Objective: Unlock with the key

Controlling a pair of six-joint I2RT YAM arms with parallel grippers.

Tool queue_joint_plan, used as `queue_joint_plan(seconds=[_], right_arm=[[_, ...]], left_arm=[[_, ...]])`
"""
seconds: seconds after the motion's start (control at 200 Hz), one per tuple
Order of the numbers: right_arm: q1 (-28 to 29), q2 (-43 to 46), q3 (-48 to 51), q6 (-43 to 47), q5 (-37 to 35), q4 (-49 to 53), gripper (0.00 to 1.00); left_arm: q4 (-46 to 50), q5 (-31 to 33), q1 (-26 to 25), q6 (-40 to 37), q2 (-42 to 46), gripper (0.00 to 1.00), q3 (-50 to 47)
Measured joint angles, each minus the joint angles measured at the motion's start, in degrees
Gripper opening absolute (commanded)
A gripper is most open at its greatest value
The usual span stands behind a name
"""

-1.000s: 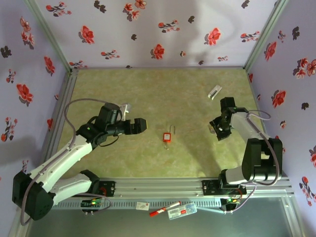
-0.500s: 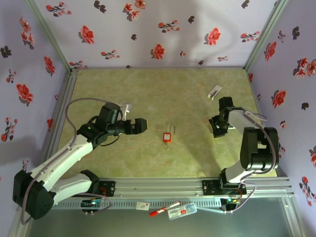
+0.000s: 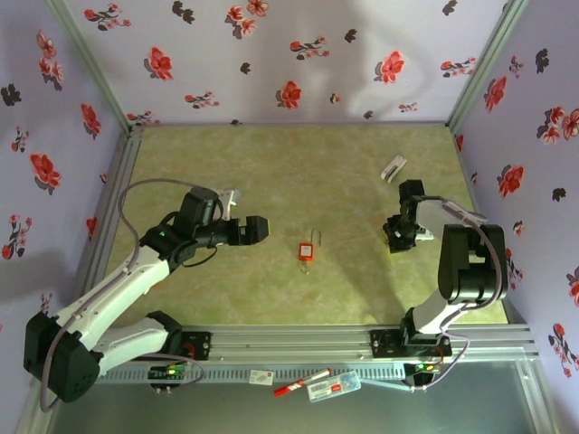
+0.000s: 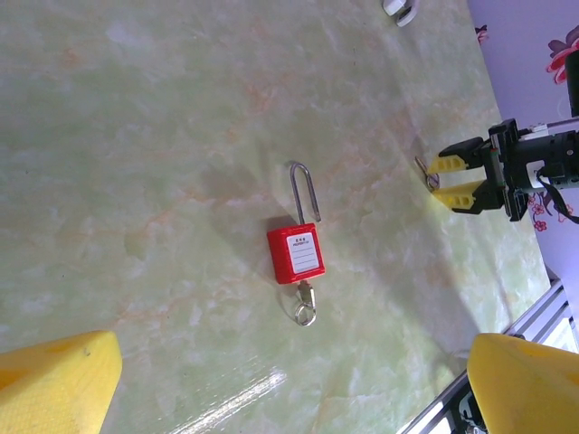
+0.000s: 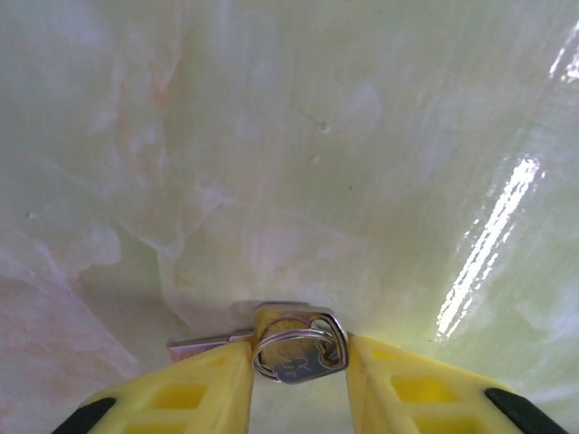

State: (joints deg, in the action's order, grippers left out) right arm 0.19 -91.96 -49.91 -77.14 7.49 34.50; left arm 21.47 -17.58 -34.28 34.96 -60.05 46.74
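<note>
A small metal key (image 5: 294, 348) with a wire ring through its head lies flat on the green table. My right gripper (image 5: 298, 362) stands low over it, a yellow finger touching each side of the key's head, the blade sticking out to the left. From above, the right gripper (image 3: 395, 237) is at the right side of the table. The red padlock (image 3: 307, 250) lies in the middle, shackle pointing away. In the left wrist view the padlock (image 4: 294, 256) has a small ringed metal piece at its bottom end. My left gripper (image 3: 258, 230) hovers wide open to the left of the padlock.
A small white clip-like piece (image 3: 393, 167) lies at the far right of the table. Flowered walls close the table (image 3: 271, 172) on three sides. A metal rail (image 3: 298, 342) runs along the near edge, with small items (image 3: 312, 384) lying beyond it.
The right gripper's fingers have narrowed onto the key's head and its wrist has turned a little over the same spot. The left arm has hardly moved.
</note>
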Motion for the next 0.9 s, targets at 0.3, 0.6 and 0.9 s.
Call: queue_joint_plan(seconds=[0.3, 0.6, 0.9], right_arm=[[-0.09, 0.04, -0.52, 0.61, -0.17, 0.44, 0.09], [-0.09, 2.23, 0.31, 1.07, -0.61, 0.92, 0.0], [-0.09, 10.86, 3.23, 3.67, -0.07, 3.85, 0.0]], left_arm=[[-0.07, -0.76, 0.22, -0.44, -0.79, 0.98, 0.0], [-1.25, -1.75, 0.24, -0.2, -1.7, 0.98, 0.0], [-5.81, -4.17, 0.22, 3.26, -5.03, 0.97, 0.94]])
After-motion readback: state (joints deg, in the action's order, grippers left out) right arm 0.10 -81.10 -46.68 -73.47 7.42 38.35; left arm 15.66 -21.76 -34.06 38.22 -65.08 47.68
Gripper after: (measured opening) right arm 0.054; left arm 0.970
